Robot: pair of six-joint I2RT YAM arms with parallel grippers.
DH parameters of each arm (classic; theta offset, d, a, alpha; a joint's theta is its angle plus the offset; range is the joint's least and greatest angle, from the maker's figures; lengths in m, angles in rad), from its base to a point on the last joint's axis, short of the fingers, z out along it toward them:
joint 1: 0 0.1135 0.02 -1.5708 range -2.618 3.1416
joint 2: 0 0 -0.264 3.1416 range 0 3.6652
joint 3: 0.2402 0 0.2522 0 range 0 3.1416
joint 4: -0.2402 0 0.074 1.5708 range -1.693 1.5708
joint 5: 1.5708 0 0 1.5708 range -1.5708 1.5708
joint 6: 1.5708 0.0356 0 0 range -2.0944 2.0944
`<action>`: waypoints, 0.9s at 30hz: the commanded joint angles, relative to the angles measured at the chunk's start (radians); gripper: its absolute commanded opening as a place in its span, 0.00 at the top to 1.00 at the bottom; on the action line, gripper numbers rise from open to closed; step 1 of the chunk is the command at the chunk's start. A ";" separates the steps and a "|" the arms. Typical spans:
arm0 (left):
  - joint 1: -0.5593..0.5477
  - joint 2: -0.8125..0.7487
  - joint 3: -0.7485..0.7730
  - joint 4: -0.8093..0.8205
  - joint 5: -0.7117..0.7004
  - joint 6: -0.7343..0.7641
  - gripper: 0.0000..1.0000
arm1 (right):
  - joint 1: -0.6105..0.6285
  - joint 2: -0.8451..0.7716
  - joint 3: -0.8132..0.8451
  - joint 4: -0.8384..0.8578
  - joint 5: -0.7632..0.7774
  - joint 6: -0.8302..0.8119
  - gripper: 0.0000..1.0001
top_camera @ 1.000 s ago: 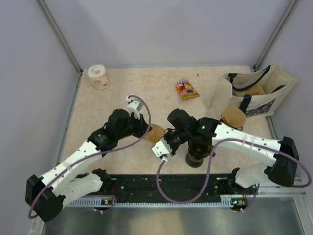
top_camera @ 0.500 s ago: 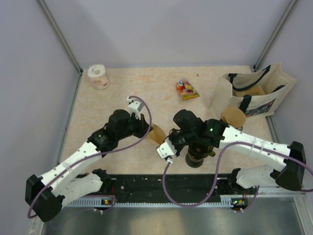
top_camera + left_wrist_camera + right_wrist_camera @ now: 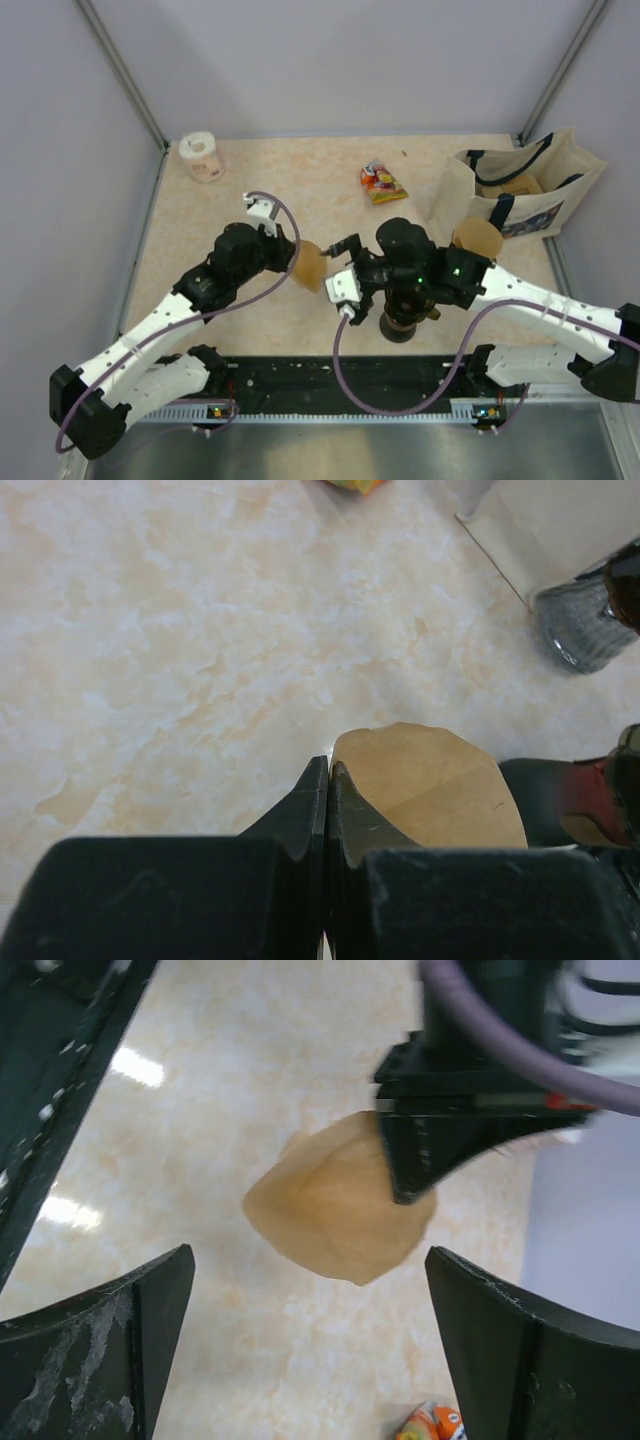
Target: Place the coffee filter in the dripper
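Left gripper (image 3: pixel 328 772): fingers pressed together on the edge of the coffee filter (image 3: pixel 432 785), a tan folded paper fan. The filter appears to be held off the worktop (image 3: pixel 250 190), though the height is hard to judge.

Top view: filter sits left of the dripper (image 3: pixel 405 312), apart from it and not in it.

Right gripper (image 3: pixel 310 1260): fingers spread wide and holding nothing. It faces the filter from the dripper's side. The filter shows in the gap, and neither finger touches it.

Dripper: dark olive-brown, largely covered by the right arm. It seems to stand on a dark base, but the view is poor.

Around the dripper:
- tan round disc (image 3: pixel 478 240) just behind and to its right
- tote bag (image 3: pixel 520 185) further back and right
- snack packet (image 3: pixel 382 182) behind
- paper roll (image 3: pixel 203 156) far back-left, well apart
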 commanded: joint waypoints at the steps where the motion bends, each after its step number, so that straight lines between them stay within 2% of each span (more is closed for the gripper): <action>1: 0.004 -0.050 0.026 0.066 -0.220 -0.011 1.00 | 0.014 -0.086 0.003 0.411 0.196 0.369 0.01; 3: 0.003 -0.058 0.032 0.062 -0.305 -0.021 1.00 | 0.014 -0.088 0.002 0.524 0.500 0.639 0.01; 5: 0.004 -0.059 0.036 0.065 -0.370 -0.021 1.00 | -0.020 -0.070 0.025 0.522 0.684 0.817 0.01; 6: 0.004 -0.059 0.038 0.074 -0.393 -0.014 1.00 | -0.045 -0.071 0.015 0.550 0.736 0.918 0.01; 7: 0.004 -0.061 0.036 0.084 -0.406 -0.007 1.00 | -0.071 -0.074 0.001 0.555 0.787 1.094 0.01; 9: 0.003 -0.058 0.035 0.114 -0.434 -0.007 1.00 | -0.132 -0.073 -0.011 0.532 0.703 1.314 0.01; 10: 0.003 -0.053 0.035 0.132 -0.445 -0.008 1.00 | -0.150 -0.067 0.001 0.459 0.679 1.412 0.01; 13: 0.004 -0.043 0.035 0.175 -0.453 -0.019 1.00 | -0.152 -0.025 0.045 0.328 0.669 1.563 0.01; 17: 0.004 -0.012 0.033 0.215 -0.469 -0.056 1.00 | -0.152 0.019 0.006 0.387 0.648 1.669 0.01; 22: 0.001 0.019 0.027 0.304 -0.421 -0.083 1.00 | -0.151 0.146 0.041 0.436 0.622 1.703 0.02; 27: -0.005 0.013 0.013 0.331 -0.440 -0.109 1.00 | -0.138 0.248 0.050 0.462 0.585 1.745 0.10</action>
